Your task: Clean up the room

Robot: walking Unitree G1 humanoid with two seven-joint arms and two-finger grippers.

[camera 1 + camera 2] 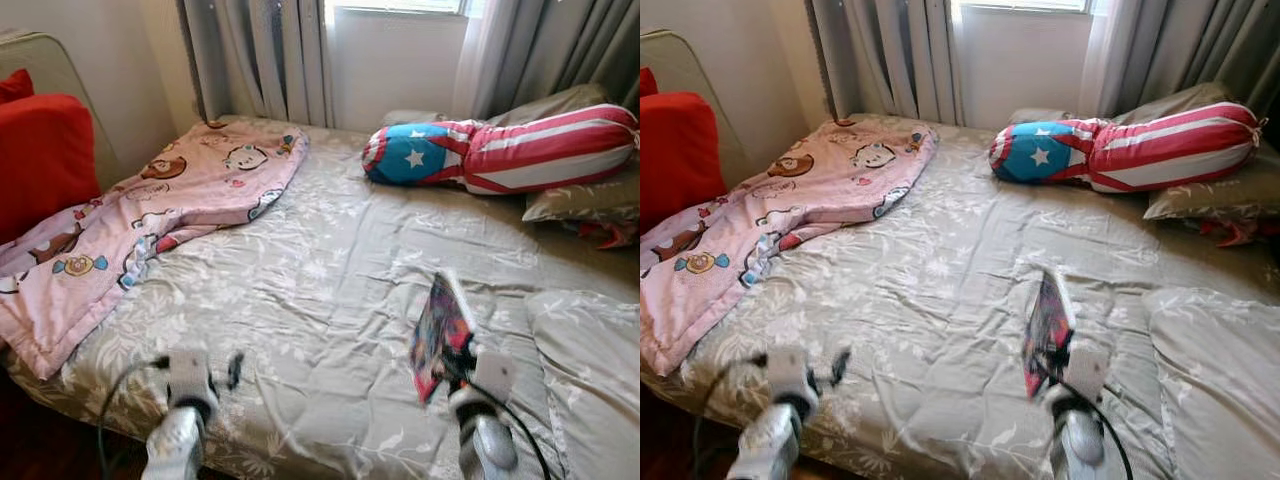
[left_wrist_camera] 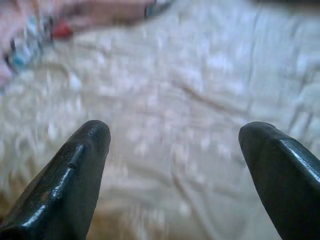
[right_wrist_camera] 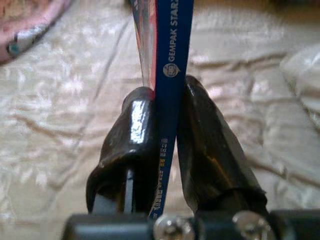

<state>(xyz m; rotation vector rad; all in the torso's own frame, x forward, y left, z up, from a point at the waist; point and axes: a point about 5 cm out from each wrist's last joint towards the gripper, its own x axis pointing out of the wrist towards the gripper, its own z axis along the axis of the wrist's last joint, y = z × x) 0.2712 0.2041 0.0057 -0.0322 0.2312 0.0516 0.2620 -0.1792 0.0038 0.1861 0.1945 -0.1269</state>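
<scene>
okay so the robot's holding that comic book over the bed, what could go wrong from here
The right tool pinches the thin book only by its spine edge, so its pages could splay or it might slip onto the bedspread. The left tool, open low above the bed, might snag the wrinkled fabric.

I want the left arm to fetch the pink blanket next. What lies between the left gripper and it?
Just bare floral bedspread between the left gripper and the pink blanket, seen in the left eye view.
</scene>
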